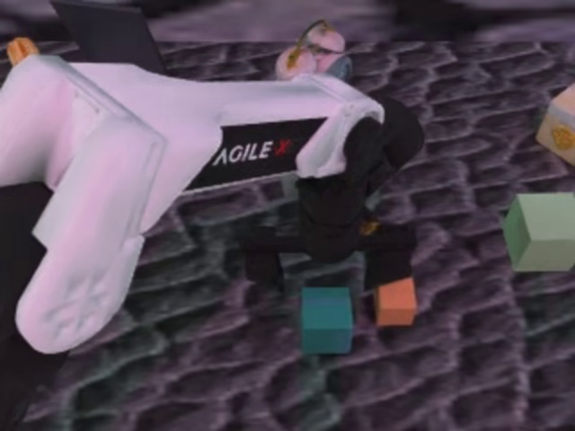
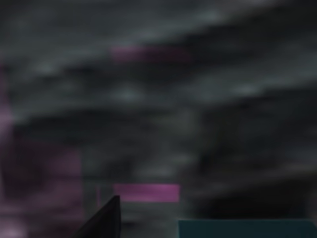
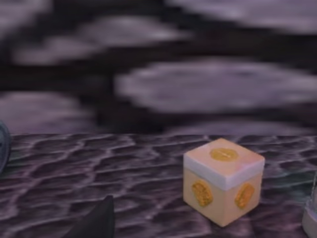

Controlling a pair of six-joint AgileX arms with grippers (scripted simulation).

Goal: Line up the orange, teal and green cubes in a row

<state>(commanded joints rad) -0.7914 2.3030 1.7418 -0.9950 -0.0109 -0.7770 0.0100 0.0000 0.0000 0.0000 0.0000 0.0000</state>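
The teal cube (image 1: pixel 326 319) and the smaller orange cube (image 1: pixel 395 302) sit side by side near the table's middle, a small gap apart. The pale green cube (image 1: pixel 542 232) rests alone at the right edge. My left gripper (image 1: pixel 328 272) hangs open just behind the teal and orange cubes, its dark fingers spread wide and holding nothing. In the left wrist view one fingertip (image 2: pixel 106 220) shows, with the teal cube's top (image 2: pixel 247 229) close beside it. My right arm is outside the top view; its wrist view shows one fingertip (image 3: pixel 99 220) over bare table, the gripper open.
A cream box with orange round marks (image 1: pixel 561 127) (image 3: pixel 223 181) stands at the far right, behind the green cube. A pink rounded object (image 1: pixel 310 54) lies at the back centre. A dark flat shape (image 1: pixel 108 31) is at the back left.
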